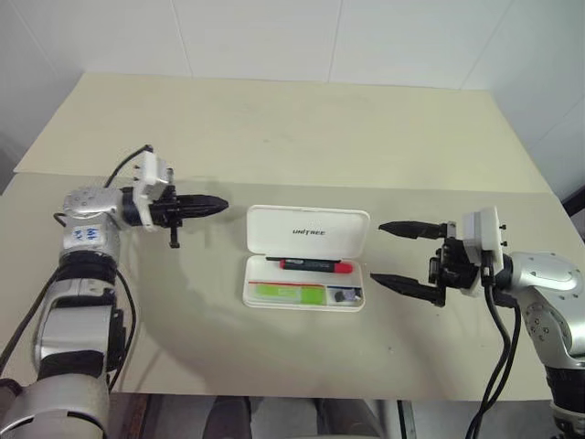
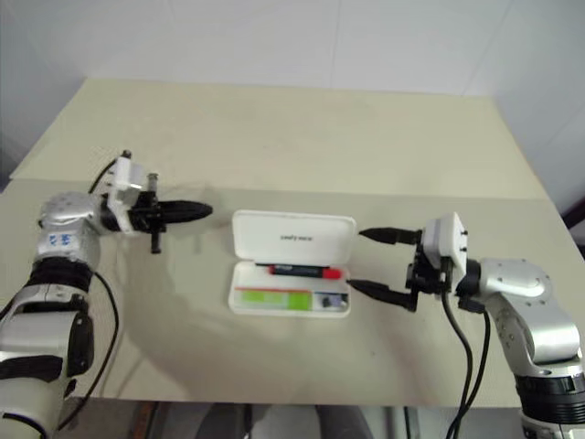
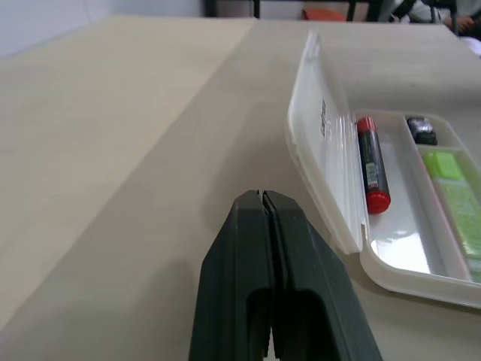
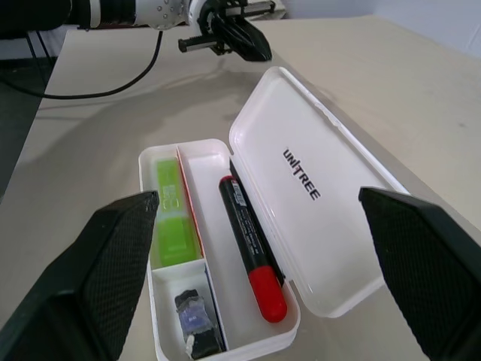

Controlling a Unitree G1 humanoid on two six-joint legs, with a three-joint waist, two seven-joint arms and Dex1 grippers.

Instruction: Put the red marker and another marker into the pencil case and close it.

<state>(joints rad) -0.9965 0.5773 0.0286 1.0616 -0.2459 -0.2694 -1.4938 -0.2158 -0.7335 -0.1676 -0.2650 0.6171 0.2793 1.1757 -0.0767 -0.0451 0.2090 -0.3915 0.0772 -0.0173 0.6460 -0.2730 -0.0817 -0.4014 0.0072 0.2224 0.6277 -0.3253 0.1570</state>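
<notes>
Both markers are in: black-barrelled red-capped marker [image 4: 252, 244] and flat lime-green highlighter [image 4: 170, 213] lie in the open white hard-plastic case [image 1: 307, 231], so your left gripper [image 1: 212, 207], pinched shut, sits left of the lid as a pusher, right gripper [image 1: 395, 256] spread wide just right of the case.

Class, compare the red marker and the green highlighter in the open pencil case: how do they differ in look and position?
The red marker is a round black barrel with a red cap; the green highlighter is flat and lime-green. The red marker lies in the compartment next to the lid, the green highlighter in the compartment farther from it. Both lie flat inside the pencil case.
</notes>
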